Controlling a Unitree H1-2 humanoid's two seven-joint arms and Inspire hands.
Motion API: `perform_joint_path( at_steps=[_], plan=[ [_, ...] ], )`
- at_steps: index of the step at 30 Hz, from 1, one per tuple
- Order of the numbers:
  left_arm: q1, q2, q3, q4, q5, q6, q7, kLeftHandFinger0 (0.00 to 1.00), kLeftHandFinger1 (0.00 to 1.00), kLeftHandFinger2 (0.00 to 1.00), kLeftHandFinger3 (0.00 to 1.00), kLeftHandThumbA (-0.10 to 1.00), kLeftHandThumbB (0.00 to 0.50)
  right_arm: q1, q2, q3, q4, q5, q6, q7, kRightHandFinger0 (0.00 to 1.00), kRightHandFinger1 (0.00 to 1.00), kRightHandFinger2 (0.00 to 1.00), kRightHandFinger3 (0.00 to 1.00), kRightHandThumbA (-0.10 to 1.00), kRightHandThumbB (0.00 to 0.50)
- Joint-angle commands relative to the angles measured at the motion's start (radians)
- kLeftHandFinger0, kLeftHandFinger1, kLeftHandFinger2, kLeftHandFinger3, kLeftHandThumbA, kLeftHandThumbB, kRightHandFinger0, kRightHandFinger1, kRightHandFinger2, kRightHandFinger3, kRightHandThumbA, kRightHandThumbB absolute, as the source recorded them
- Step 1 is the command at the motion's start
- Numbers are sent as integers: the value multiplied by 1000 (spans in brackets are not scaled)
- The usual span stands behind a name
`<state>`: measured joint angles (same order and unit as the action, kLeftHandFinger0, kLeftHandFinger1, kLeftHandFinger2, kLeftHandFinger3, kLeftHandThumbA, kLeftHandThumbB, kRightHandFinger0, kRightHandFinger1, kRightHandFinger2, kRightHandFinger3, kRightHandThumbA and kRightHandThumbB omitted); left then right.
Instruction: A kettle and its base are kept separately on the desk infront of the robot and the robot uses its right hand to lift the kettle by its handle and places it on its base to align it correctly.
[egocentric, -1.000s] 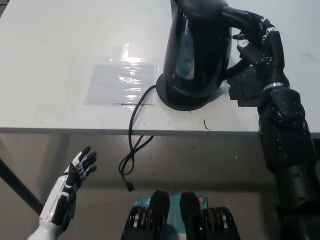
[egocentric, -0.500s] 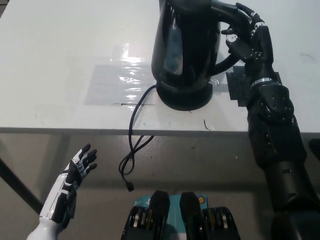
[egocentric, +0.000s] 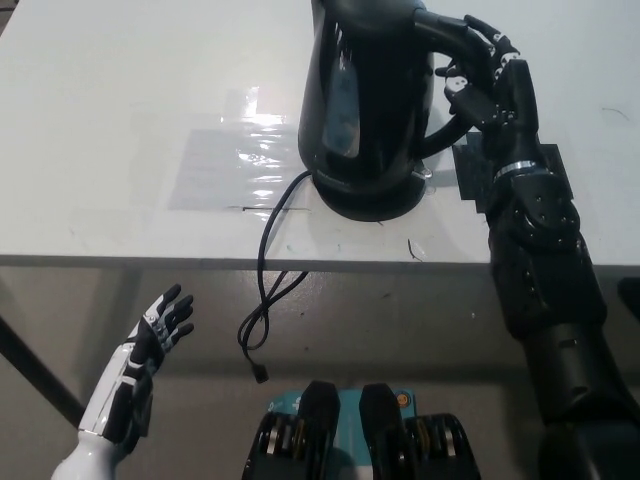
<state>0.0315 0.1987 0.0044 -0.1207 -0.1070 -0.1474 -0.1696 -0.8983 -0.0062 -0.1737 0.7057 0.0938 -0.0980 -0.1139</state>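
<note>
1. Since half a second ago, the kettle (egocentric: 365, 95) has shifted slightly leftward with the right hand (egocentric: 482, 75), ending up less squarely over the base (egocentric: 368, 195).
2. Right hand's fingers wrap the kettle's handle (egocentric: 445, 60).
3. Below that hand, a dark patch (egocentric: 480, 175) lies on the desk (egocentric: 120, 130).
4. The base's cord (egocentric: 262, 290) hangs over the desk edge.
5. Left hand (egocentric: 150, 345) rests low, fingers spread, holding nothing.

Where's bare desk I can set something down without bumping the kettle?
Free: the white desk left of the kettle, past the shiny taped patch. Crowded: the right side, where the right hand grips the handle above a black patch; the cord drapes over the front edge.
</note>
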Motion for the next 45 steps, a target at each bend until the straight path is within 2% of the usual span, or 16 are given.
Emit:
perform_joint_path(
  at_steps=[1,8,18,25,40,41,45],
  plan=[
    [-12,14,6,-26,-8,-14,-12,1000,1000,1000,1000,987,62,-86,-10,5,-49,5,-95,-2,0,457,789,811,-100,93],
    [-18,19,4,-15,-7,-26,-17,1000,1000,1000,1000,999,36,-59,-9,1,-101,14,-67,4,0,462,802,823,-100,87],
    [-23,17,7,-18,-11,-19,-14,1000,1000,1000,1000,985,47,-59,-34,6,-88,3,-87,10,0,437,784,783,-100,102],
    [-20,18,5,-24,-2,-18,-13,1000,1000,1000,1000,1000,41,-43,-37,10,-119,-2,-63,6,0,437,800,811,-100,96],
    [-24,19,5,-27,-6,-12,-15,1000,1000,1000,1000,995,52,-21,-20,15,-129,9,-69,15,0,448,800,803,-100,92],
    [-25,19,5,-29,-8,-9,-15,1000,1000,1000,1000,995,46,-18,-17,15,-130,12,-69,16,0,439,799,803,-100,103],
    [-27,19,4,-23,-8,-18,-17,1000,1000,1000,1000,996,35,-12,-13,16,-131,15,-69,18,0,443,805,809,-100,90]
  ],
)
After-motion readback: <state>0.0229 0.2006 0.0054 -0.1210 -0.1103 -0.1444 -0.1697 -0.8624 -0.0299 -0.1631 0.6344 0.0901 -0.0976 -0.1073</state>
